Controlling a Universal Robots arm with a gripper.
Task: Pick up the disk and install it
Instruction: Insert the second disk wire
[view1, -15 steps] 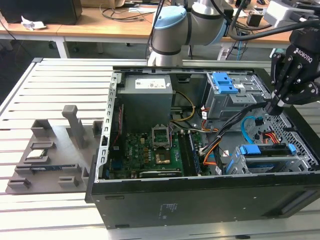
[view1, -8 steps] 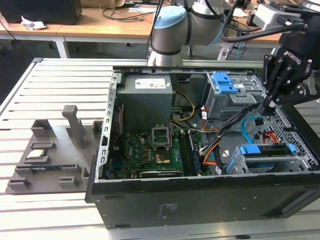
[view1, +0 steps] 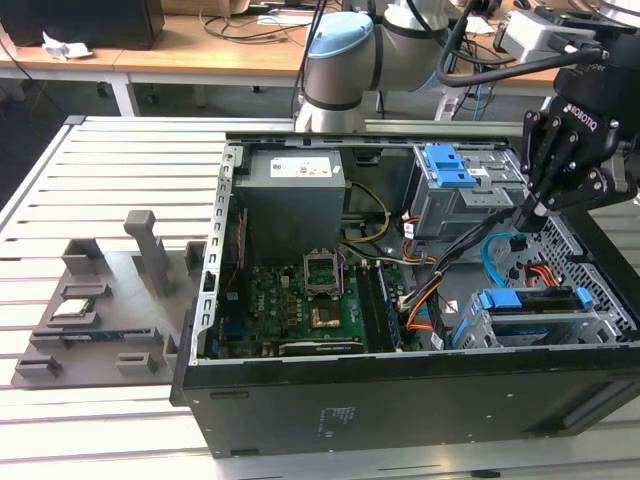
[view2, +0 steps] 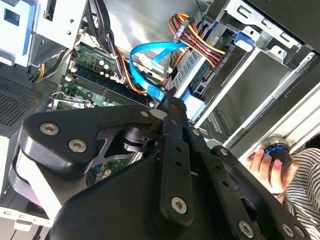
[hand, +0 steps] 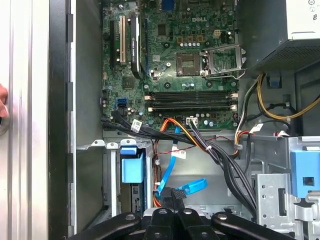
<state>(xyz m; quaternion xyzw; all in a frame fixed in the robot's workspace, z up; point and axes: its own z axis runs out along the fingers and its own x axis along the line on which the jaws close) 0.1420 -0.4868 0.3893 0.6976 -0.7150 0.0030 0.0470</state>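
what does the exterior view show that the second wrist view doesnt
The exterior view alone takes in the whole open computer case on the slatted table, the grey fixture on that view's left, and the arm's blue-capped joint. The second wrist view alone has a person's hand on a round knob and a striped sleeve. Both show the end effector hanging over the drive-bay end of the case, the blue flat cable and the motherboard.
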